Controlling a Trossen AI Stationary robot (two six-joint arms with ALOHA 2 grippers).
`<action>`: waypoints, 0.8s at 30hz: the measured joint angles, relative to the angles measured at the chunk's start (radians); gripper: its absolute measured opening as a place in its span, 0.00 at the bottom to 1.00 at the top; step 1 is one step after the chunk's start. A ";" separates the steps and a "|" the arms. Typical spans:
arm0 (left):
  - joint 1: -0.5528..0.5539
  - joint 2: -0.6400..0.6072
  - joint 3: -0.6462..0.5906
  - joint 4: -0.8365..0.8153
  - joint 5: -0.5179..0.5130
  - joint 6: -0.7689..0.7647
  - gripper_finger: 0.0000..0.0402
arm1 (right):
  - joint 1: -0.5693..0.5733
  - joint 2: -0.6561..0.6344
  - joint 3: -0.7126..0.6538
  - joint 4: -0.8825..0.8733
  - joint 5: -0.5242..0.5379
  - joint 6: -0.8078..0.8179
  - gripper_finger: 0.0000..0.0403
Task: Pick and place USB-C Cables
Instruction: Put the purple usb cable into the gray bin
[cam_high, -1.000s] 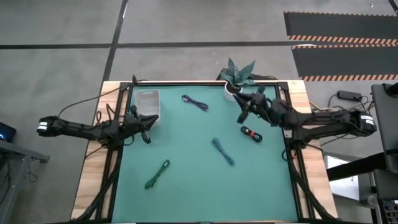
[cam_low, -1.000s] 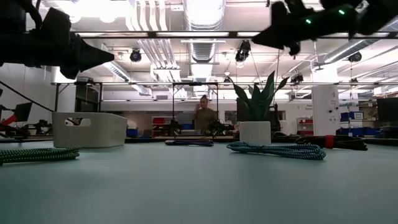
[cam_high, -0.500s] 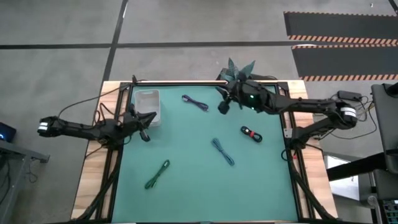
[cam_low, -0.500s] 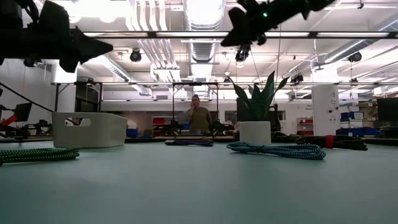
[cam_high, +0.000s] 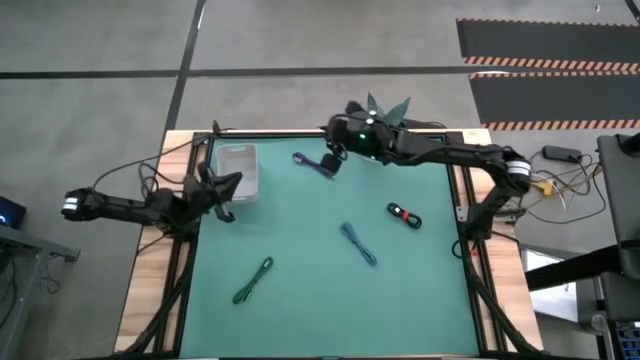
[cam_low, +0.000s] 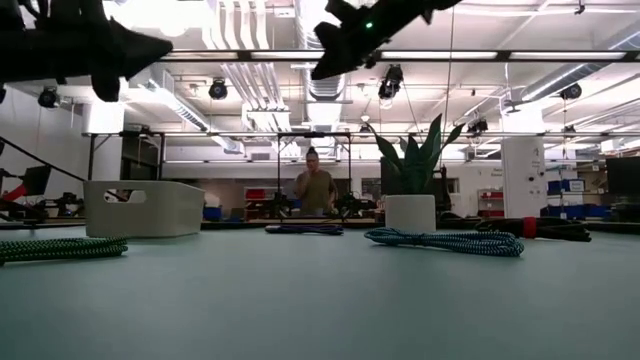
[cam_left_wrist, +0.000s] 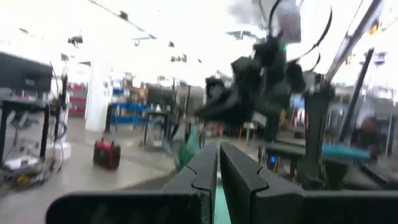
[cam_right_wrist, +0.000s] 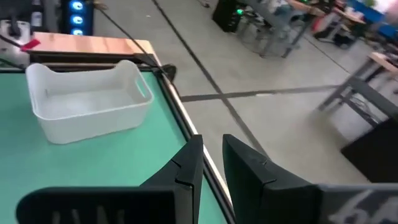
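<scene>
Several USB-C cables lie flat on the green mat: a dark purple one (cam_high: 312, 165) at the far middle, a black and red one (cam_high: 404, 214) at the right, a teal-blue one (cam_high: 358, 243) in the middle, and a green one (cam_high: 253, 280) at the near left. My right gripper (cam_high: 330, 162) hangs high over the purple cable; its fingers (cam_right_wrist: 186, 168) stand a narrow gap apart with nothing between them. My left gripper (cam_high: 234, 182) is shut (cam_left_wrist: 217, 168) and raised beside the white bin (cam_high: 238, 172), touching nothing.
A potted plant (cam_high: 385, 118) stands at the far edge, right of the middle. The white bin (cam_right_wrist: 90, 99) sits in the far left corner. A person (cam_low: 315, 190) stands in the room beyond the table. Black wires run along the table's sides.
My right gripper has swept along the far edge toward the table's left and risen, from beside the black and red cable, past the plant, to above the purple cable. My left gripper has tipped its fingers upward by the bin. No cable has moved.
</scene>
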 joint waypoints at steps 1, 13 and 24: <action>0.000 0.000 0.000 0.019 0.000 0.014 0.01 | -0.004 0.021 0.024 -0.002 -0.017 -0.004 0.13; 0.000 0.003 0.000 0.049 0.000 0.138 0.01 | -0.032 0.254 0.358 -0.268 -0.097 0.027 0.13; 0.000 -0.035 0.000 0.075 -0.003 0.146 0.01 | -0.042 0.439 0.533 -0.527 -0.097 0.026 0.13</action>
